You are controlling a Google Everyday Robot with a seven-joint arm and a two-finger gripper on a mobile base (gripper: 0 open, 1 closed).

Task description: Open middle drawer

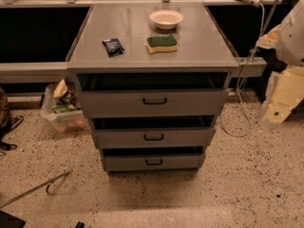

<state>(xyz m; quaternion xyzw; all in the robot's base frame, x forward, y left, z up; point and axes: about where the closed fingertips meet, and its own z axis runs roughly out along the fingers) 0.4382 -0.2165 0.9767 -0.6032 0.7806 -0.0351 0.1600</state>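
Observation:
The grey cabinet has three drawer fronts stacked one above the other, each with a small black loop handle. The middle drawer is the mid-sized front, and its handle sits at its centre. The widest front is above it and the narrowest front below. A dark gap shows above each front. My gripper hangs with the pale arm at the right edge of the view. It is well to the right of the cabinet, apart from all the drawers and holding nothing.
On the cabinet top are a white bowl, a green and yellow sponge and a dark blue packet. A clear bin of snacks stands on the floor to the left. A white cable hangs to the right. A metal rod lies front left.

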